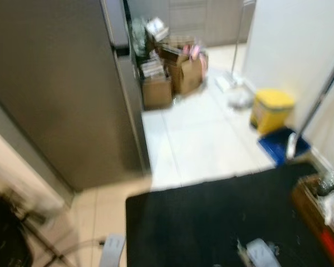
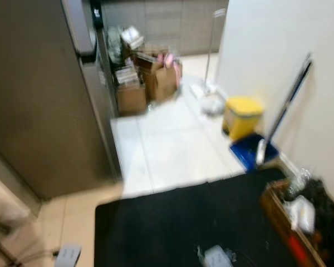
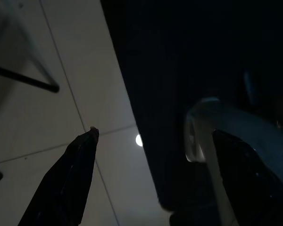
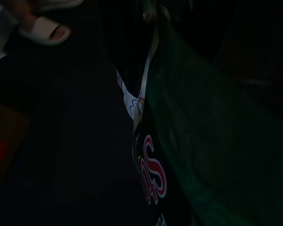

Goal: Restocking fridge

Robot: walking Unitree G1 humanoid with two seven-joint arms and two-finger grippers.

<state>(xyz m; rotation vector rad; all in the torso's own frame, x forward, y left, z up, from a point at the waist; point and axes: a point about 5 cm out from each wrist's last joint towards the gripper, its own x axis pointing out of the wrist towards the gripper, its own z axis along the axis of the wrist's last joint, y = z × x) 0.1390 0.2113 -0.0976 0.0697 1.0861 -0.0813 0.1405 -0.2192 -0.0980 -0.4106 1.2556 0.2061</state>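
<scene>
Two black fingers (image 3: 80, 179) of my left gripper (image 3: 151, 181) stand wide apart, empty, over pale floor tiles (image 3: 61, 94) and a black mat's (image 3: 188, 56) edge. My right wrist view is dark: a green packet with red lettering (image 4: 153, 174) sits close, grip unreadable. From the blurred head views, the grey fridge (image 1: 55, 83) stands at ten o'clock, cardboard boxes (image 1: 172, 75) at twelve, a yellow bin (image 1: 271, 108) at two.

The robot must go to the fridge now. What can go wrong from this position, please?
1. Both head views are blurred, so the distance to the grey fridge may be misjudged.
2. The edge of the black mat lies on the tiles just ahead; a foot could catch on it.
3. The wooden crate, the yellow bin and the leaning pole stand close on the right; a turn might knock them.
</scene>
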